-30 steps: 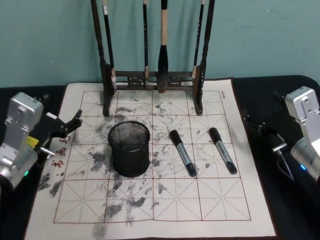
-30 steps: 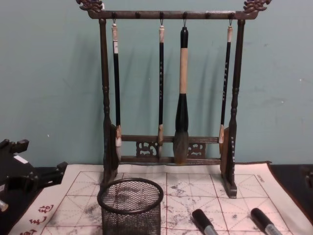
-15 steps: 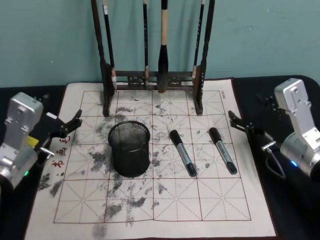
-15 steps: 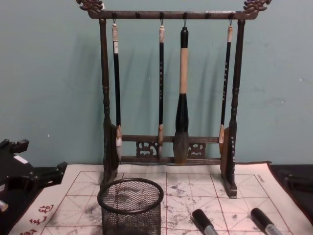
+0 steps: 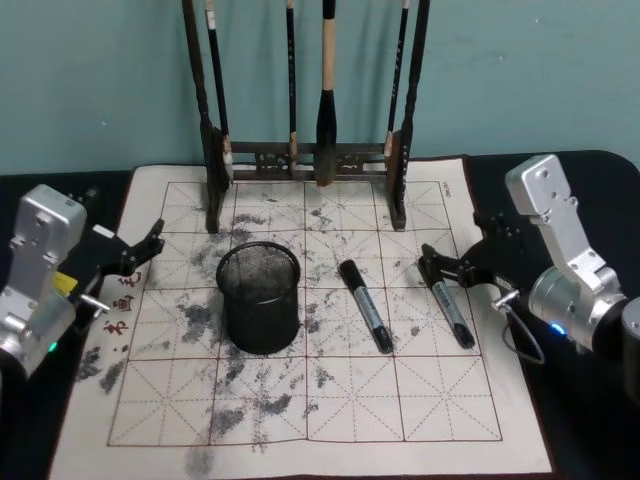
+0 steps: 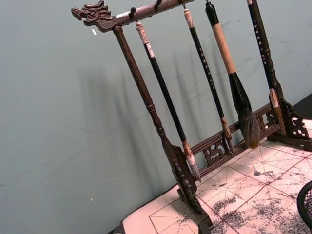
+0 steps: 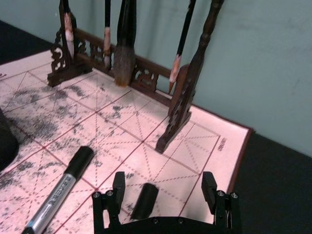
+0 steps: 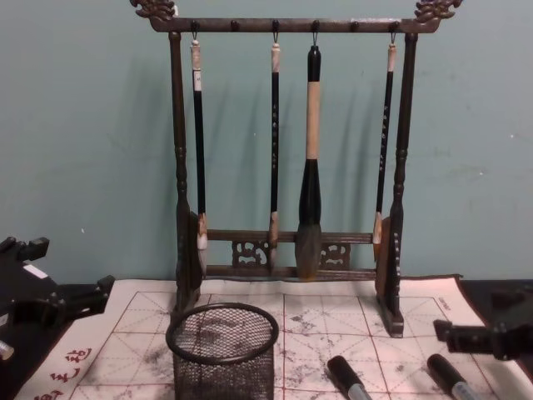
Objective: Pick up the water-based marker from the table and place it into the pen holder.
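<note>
The tabletop [image 5: 596, 166] carries a cream felt mat [image 5: 350, 412] with a red grid and grey ink stains. The water-based marker [image 5: 456, 320] lies flat on the right half of the mat, near the mat's right edge, with its black cap end toward the far edge and its barrel running toward the near edge. The right gripper [image 7: 164, 191] is positioned over the cap end. Its fingers [image 7: 118, 185] are spread wide, one on each side of the cap. In the right wrist view the cap lies in the gap between them, nearer one finger than the other, with mat visible on both sides of it and no finger touching it. How high the fingertips sit above the mat cannot be determined. A second marker [image 5: 365, 305] lies just to the left, roughly parallel and apart from the first. The pen holder [image 5: 259, 298] stands upright left of the mat's centre, well apart from both markers, with nothing visible inside it. The brush rack [image 5: 305, 155] stands along the mat's far edge with four brushes hanging from it. The left gripper [image 5: 138, 250] is idle at the mat's left edge, fingers apart and gripping nothing.
</note>
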